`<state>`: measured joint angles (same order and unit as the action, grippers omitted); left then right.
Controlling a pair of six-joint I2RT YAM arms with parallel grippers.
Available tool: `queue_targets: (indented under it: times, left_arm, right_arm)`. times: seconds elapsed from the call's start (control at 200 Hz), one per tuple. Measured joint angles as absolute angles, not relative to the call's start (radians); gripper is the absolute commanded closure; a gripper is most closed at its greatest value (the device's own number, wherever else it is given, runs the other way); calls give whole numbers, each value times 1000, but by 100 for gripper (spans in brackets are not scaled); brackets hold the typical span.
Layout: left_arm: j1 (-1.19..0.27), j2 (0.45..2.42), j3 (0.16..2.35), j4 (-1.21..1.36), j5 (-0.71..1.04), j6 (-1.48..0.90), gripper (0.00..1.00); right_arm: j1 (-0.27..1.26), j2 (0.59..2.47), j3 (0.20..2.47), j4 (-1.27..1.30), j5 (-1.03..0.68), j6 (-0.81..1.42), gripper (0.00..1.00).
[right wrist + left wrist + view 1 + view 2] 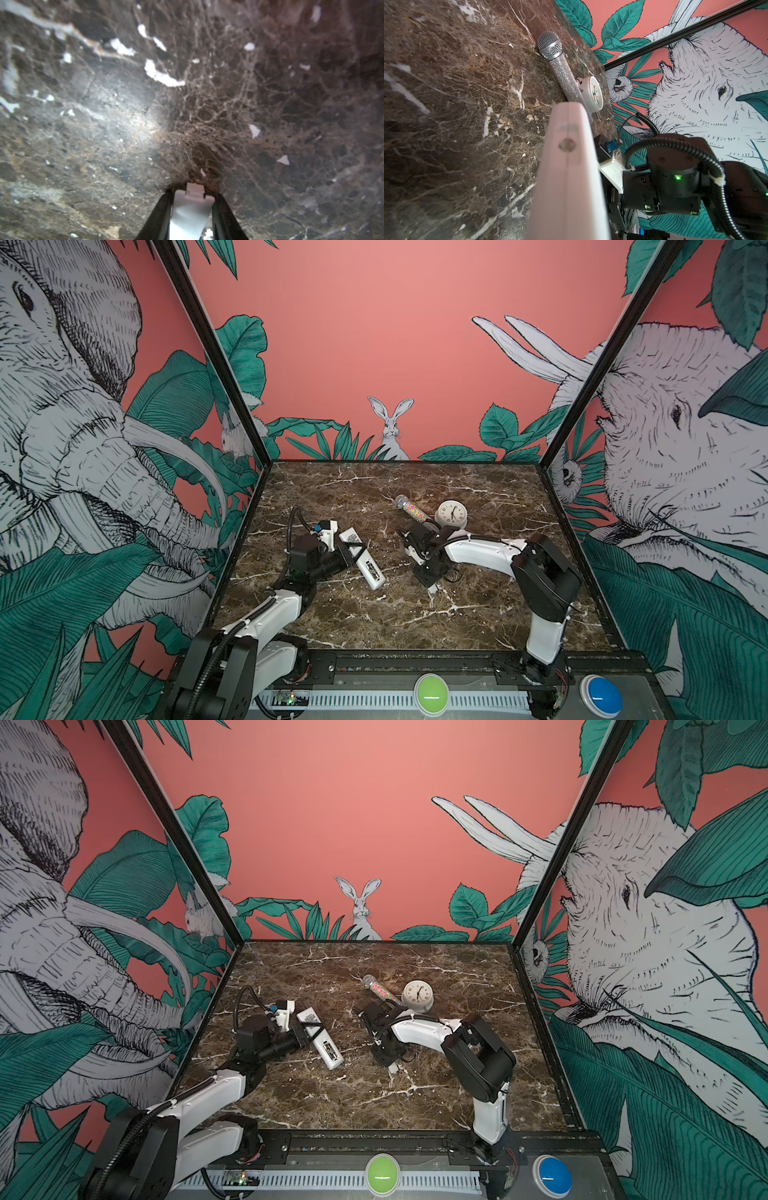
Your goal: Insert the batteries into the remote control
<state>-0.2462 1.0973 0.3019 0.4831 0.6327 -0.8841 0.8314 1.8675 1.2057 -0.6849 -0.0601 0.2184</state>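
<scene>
Left gripper (pixel 352 551): I clamp the long slim white plastic remote control (pixel 371 570).
Right gripper (pixel 192 194): I pinch a thin white plastic cover (pixel 189 216) — tab outward.

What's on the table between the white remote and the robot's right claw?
Nothing. Both top views show only bare marble table between the remote and the right gripper, which pinches a white cover.

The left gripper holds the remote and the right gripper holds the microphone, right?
Not quite. The left gripper does hold the remote, but the right gripper holds a small white cover, as the right wrist view shows. The microphone lies beside the clock in both top views.
</scene>
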Motion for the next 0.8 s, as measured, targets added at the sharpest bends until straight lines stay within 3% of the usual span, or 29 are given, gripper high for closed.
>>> queue_targets:
  times: [0.43,0.8]
  left_arm:
    - [-246,1092,298,485,633,-878,100]
    - [-246,1056,293,512,632,-865,100]
  right_arm:
    - [879,1822,1159,-633,-41,197,81]
    - [942,1533,1032,-469,-40,195,86]
